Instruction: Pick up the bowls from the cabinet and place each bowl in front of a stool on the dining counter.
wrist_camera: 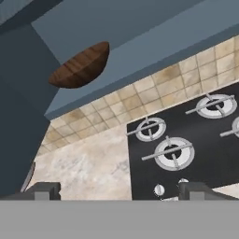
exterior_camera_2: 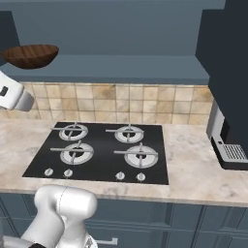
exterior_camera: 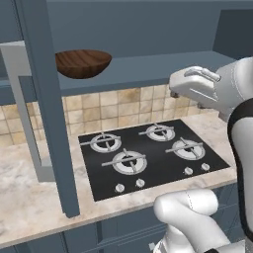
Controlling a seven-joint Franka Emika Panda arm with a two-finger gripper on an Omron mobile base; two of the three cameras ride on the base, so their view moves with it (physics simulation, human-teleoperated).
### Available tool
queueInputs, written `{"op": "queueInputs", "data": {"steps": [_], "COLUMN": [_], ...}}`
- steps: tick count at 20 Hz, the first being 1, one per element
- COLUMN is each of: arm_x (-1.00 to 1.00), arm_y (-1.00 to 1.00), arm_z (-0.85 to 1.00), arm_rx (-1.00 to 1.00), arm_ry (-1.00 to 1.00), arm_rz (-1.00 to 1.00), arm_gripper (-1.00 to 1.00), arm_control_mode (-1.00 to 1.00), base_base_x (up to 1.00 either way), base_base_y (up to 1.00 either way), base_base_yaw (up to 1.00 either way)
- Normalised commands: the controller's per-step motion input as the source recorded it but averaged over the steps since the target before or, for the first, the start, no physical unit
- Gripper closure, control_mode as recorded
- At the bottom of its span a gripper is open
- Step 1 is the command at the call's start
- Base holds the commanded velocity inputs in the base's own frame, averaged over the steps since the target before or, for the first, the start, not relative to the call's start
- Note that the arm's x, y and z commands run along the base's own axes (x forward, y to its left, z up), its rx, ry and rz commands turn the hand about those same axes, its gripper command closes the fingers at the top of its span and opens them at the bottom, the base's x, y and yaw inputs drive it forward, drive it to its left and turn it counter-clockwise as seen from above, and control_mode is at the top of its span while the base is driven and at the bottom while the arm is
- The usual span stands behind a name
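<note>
The dark brown wooden bowl rests upright on the flat shelf of the blue-grey cabinet, near its left end. My gripper is open, its dark fingertips spread wide with nothing between them. It hangs above the hob, well short of the bowl and to its right. The white hand hovers just below shelf height. The grey-white marbled bowl, the stools and the dining counter are out of view.
A black gas hob is set in the beige counter below the shelf, with a tiled backsplash behind. A cabinet upright stands left of the hob. A grey appliance sits at the right under a dark cabinet.
</note>
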Motion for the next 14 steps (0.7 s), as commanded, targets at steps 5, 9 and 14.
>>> {"op": "queueInputs", "data": {"steps": [5, 9, 14], "arm_x": [0.24, 0.45, 0.53], "arm_y": [0.04, 0.23, 0.19], "arm_z": [0.03, 0.00, 0.01], "arm_rx": [0.19, -0.02, -0.08], "arm_ry": [0.02, 0.00, 0.00], "arm_rz": [0.00, 0.00, 0.00], "arm_gripper": [-1.00, -1.00, -1.00], "arm_control_mode": [-1.00, -1.00, -1.00], "base_base_x": [0.00, 0.00, 0.00], "base_base_y": [0.00, 0.00, 0.00], "base_base_yaw": [0.00, 0.00, 0.00]}}
